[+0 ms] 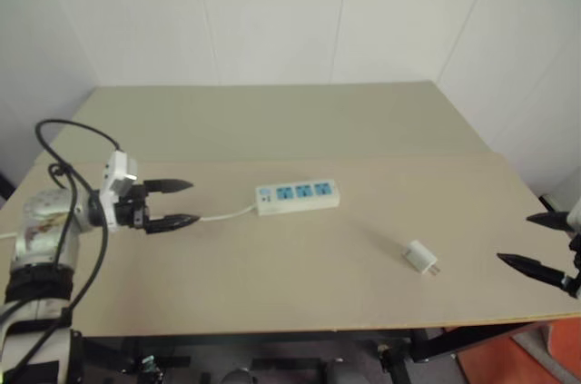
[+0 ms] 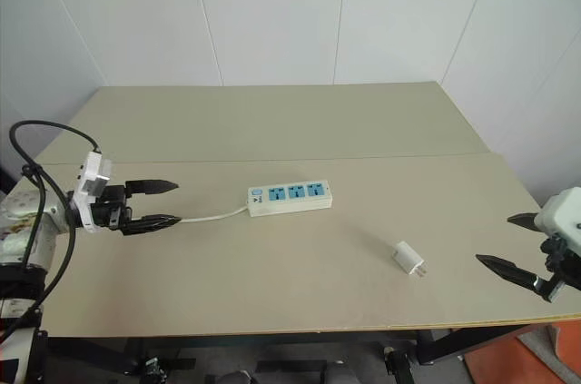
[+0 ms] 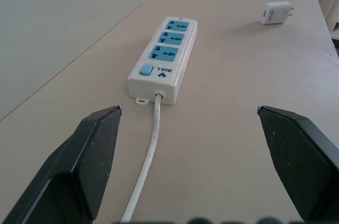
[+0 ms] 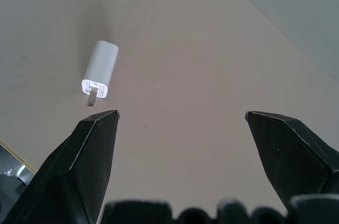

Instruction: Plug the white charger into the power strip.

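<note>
Both pincers gaping, empty: left pincer [image 1: 178, 203] near power strip [image 1: 298, 195] cord end, right pincer [image 2: 508, 243] beyond white charger [image 2: 408, 258]. Charger loose on worktop [image 1: 272, 275], apart from strip. Nothing grasped; pickup and insertion pending.

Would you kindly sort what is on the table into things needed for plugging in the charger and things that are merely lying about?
Needed for the job:
- white charger, lying loose on its side
- power strip, three blue sockets free
- left gripper and right gripper, both with jaws open, holding nothing

Lying about:
- nothing else on the table; the thin white cord belongs to the strip
</note>
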Robot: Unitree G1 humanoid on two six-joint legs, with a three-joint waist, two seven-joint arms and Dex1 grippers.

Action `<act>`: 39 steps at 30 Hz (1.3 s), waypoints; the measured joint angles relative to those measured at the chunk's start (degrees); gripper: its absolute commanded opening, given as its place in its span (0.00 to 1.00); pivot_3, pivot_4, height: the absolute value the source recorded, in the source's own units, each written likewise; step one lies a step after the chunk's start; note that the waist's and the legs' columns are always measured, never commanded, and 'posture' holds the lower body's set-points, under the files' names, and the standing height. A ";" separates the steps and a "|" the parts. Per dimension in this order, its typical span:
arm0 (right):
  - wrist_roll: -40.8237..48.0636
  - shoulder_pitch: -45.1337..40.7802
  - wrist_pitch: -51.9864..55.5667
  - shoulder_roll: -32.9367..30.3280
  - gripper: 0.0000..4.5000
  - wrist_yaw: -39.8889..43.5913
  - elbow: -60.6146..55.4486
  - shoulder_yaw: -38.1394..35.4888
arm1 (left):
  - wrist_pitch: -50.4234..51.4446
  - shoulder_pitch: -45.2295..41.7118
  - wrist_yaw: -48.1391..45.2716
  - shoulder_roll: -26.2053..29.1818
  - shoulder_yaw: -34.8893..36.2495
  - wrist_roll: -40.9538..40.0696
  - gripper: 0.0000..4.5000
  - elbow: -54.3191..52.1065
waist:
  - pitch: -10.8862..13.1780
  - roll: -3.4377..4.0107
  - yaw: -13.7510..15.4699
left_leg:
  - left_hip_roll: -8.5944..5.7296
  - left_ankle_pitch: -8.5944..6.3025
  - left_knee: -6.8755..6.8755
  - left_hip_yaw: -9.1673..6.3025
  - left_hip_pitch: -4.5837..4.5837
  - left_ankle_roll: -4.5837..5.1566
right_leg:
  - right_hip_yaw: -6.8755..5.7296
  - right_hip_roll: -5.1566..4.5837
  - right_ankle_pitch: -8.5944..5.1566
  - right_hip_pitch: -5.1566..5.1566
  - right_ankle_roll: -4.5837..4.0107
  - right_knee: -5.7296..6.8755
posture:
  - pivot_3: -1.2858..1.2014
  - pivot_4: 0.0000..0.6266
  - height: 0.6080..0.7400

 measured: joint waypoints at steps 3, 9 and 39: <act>0.00 -0.79 0.27 0.09 1.00 -1.52 -1.55 1.05 | -2.43 -1.27 2.05 -1.32 -0.47 1.87 1.00 3.15 | 0.00 0.00 0.02 | -0.01 0.00 0.00 0.00 0.01 0.00 | 0.00 0.00 0.00 0.01 0.00 0.01 | 0.52 0.24 1.00; 3.09 -7.73 4.59 0.36 1.00 -7.12 -9.06 8.11 | -8.35 -6.96 3.19 -7.71 -2.94 4.74 1.00 14.43 | 0.00 -0.01 0.07 | -0.03 0.00 0.03 -0.01 -0.01 0.00 | -0.01 0.00 0.01 0.03 0.00 0.01 | 0.52 0.24 1.00; 7.10 -29.25 31.48 21.96 1.00 -45.10 -28.65 43.16 | -16.97 -24.46 17.68 -18.50 -13.93 26.25 0.30 41.47 | 0.03 -0.18 0.87 | -0.09 0.00 0.10 -0.12 -0.06 0.00 | -0.05 -0.01 0.02 -0.03 0.00 0.12 | 0.52 0.24 1.00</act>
